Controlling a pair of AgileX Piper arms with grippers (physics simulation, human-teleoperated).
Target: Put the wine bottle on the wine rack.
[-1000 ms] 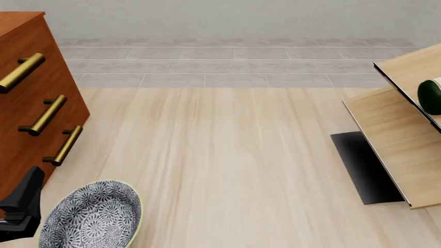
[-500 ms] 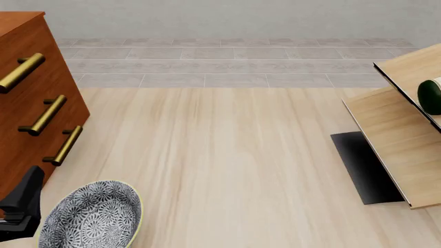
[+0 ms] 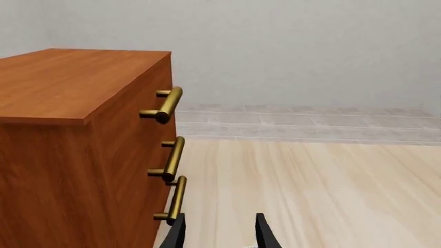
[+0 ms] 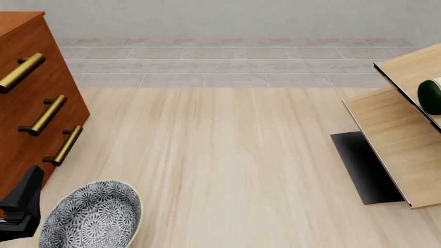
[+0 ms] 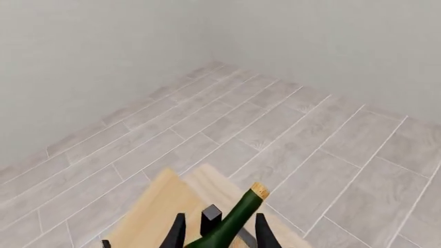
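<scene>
The dark green glass wine bottle (image 4: 431, 96) lies on the pale-wood slanted-panel wine rack (image 4: 398, 144) at right; the reddish-brown drawer cabinet (image 4: 28, 98) stands at left, the patterned bowl (image 4: 93, 217) before it.

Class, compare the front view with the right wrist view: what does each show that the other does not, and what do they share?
Only the front view shows the drawer cabinet, the patterned bowl, the rack's black base plate and part of the left gripper. Only the right wrist view shows the bottle's cork and neck, with the right gripper fingers on either side. Both show the wine bottle on the wine rack, plus the grey tiled floor.
</scene>
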